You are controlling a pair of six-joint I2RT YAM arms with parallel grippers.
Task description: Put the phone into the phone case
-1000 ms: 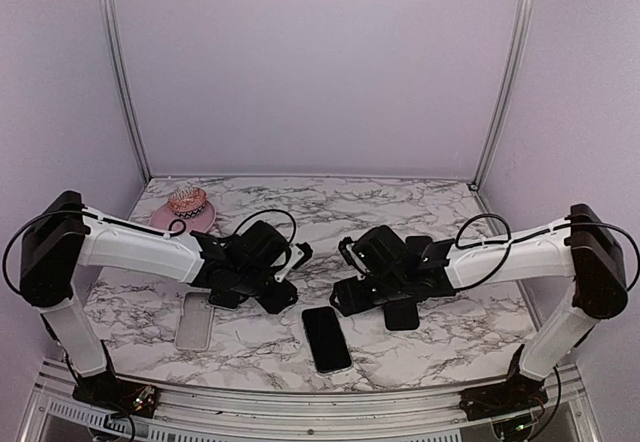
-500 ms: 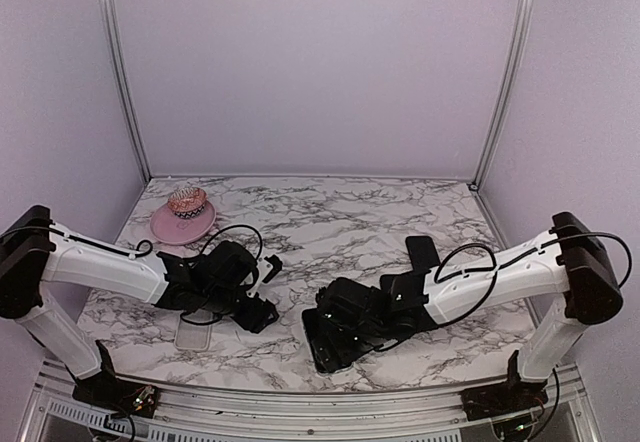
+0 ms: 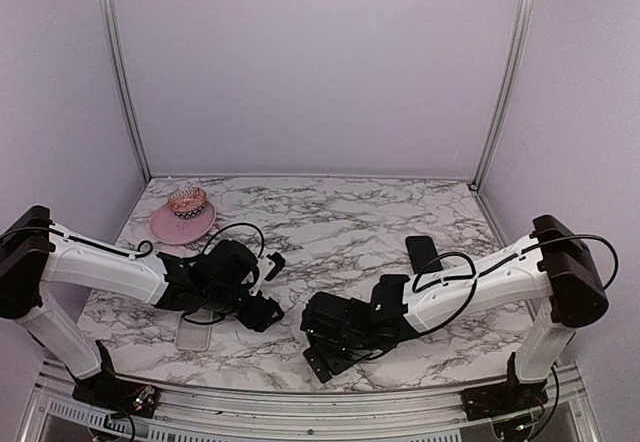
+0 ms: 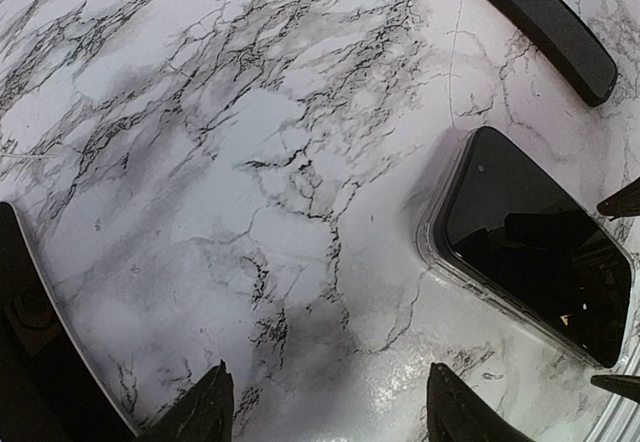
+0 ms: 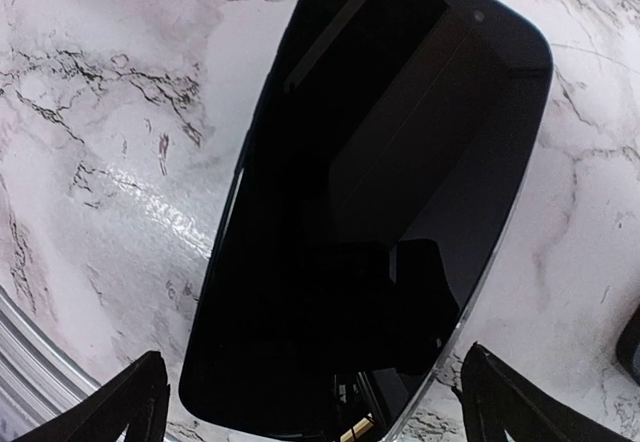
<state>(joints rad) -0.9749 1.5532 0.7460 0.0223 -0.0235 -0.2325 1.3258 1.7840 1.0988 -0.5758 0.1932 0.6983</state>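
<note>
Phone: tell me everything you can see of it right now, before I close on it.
The phone is a slim slab with rounded corners. Its glossy black screen is dark and mirrors the gripper above, and a thin light rim runs along its edge. It lies flat, screen up, on the marble table, near the front edge. The right gripper hovers over it with its jaws open on either side of one end. No contact is visible.

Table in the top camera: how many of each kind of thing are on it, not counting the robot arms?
Phone: 1
Clear case: 1
Pink plate: 1
Bowl on the plate: 1
Black slab: 2
Total: 6
</note>
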